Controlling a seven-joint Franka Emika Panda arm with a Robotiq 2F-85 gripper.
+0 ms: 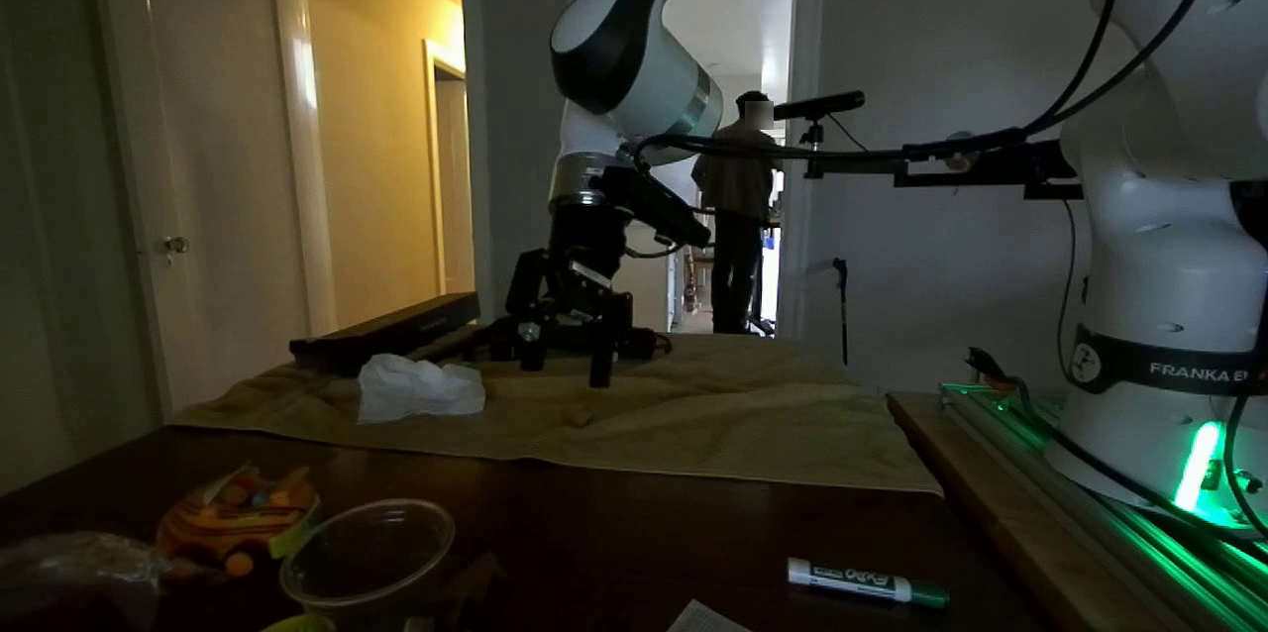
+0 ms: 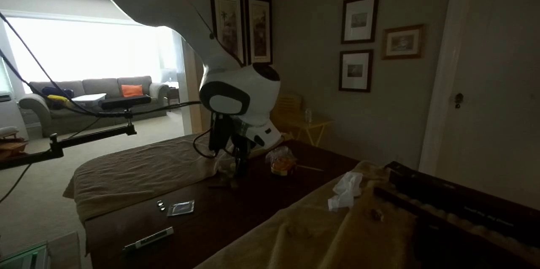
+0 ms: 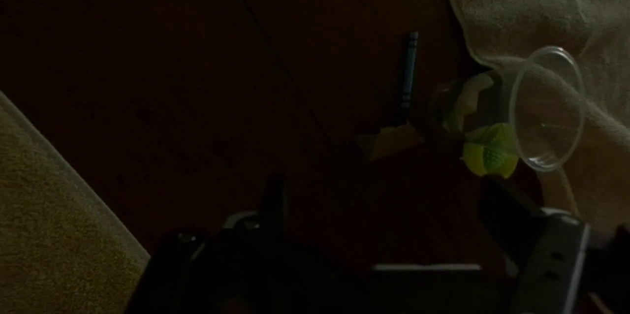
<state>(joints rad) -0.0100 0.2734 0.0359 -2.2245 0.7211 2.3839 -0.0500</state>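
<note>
In my wrist view, I have a tan cloth (image 3: 54, 220) at the left, then my jaws spread wide above the dark desk (image 3: 187, 82), a blue crayon (image 3: 409, 70) beyond them, and, farther right near the jaws, a yellow-green object (image 3: 488, 156) just beside a clear cup (image 3: 513, 102).

Place: a home is shown, prob. living/dining rm.
Sofa (image 2: 99, 87): grey, topped w/ an orange cushion (image 2: 132, 90); set in front of a lg. window (image 2: 84, 49).
Carpet (image 2: 166, 125): beige, laid thru the sofa area.
Walls (image 2: 310, 28): hung w/ framed pics (image 2: 258, 28), five seen.
Door (image 1: 223, 147): panelled, fitted w/ rd. knob (image 1: 175, 244).
Hall (image 1: 376, 137): lit yellow, seen thru doorway (image 1: 475, 147).
Bright rm. (image 1: 728, 23): seen thru a 2nd opening (image 1: 807, 28).
Yellow chair (image 2: 288, 102): placed nr. wall, next to sm. table (image 2: 314, 125).
Main table (image 1: 594, 533): dark, partly covered w/ tan cloths (image 1: 693, 424).
</note>
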